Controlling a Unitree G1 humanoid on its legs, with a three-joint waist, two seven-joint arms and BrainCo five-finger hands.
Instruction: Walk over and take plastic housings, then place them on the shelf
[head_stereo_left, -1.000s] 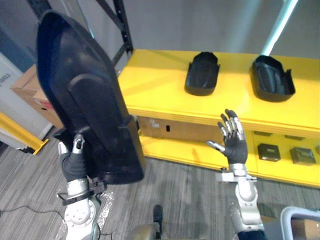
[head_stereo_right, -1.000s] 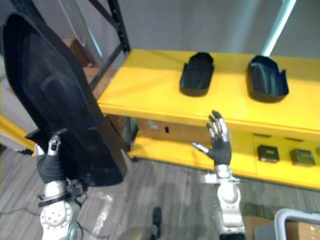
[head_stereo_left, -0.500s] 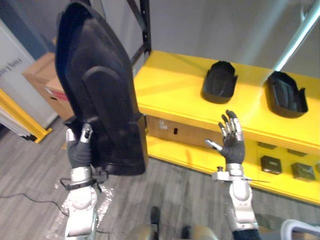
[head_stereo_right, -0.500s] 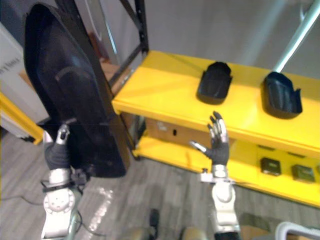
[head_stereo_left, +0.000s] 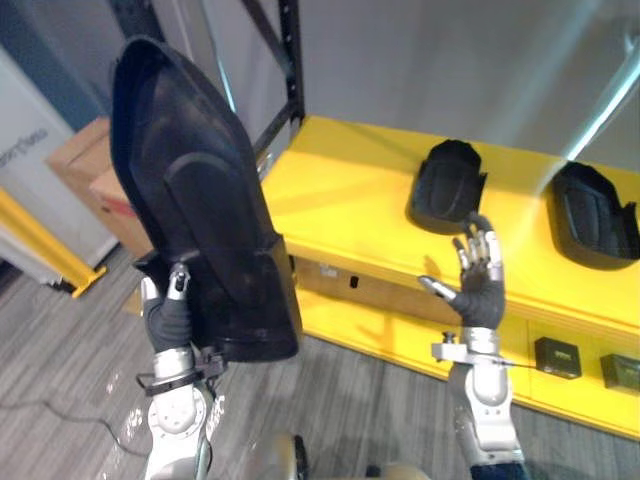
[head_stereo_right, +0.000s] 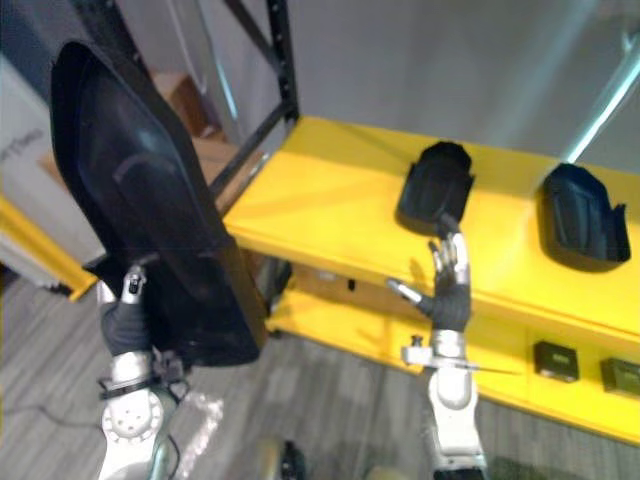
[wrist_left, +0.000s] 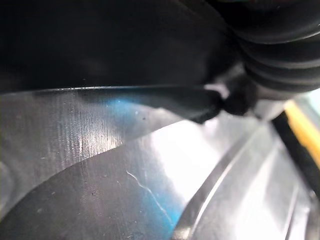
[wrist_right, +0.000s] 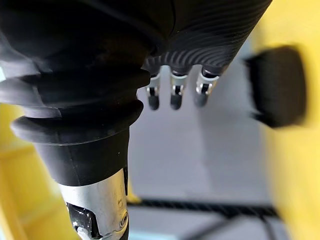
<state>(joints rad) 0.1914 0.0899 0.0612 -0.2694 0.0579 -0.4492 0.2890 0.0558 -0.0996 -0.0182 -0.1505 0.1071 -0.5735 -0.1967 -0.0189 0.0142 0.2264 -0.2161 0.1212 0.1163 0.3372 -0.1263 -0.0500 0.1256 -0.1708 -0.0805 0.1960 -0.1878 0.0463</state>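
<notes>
Left hand (head_stereo_left: 166, 318) clamps housing (head_stereo_left: 200, 210) by lower end; long axis upright, top tilted left; right hand (head_stereo_left: 478, 290) fingers spread.

Cardboard boxes (head_stereo_left: 82, 162) at left, yellow rail (head_stereo_left: 42, 243) beside them, grey striped floor (head_stereo_left: 60, 370)

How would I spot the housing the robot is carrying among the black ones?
Start at the long yellow shelf, where two black housings lie flat on top. Left of it, the left hand grips a third housing by its lower end. It alone stands upright in the air, off the shelf.
</notes>
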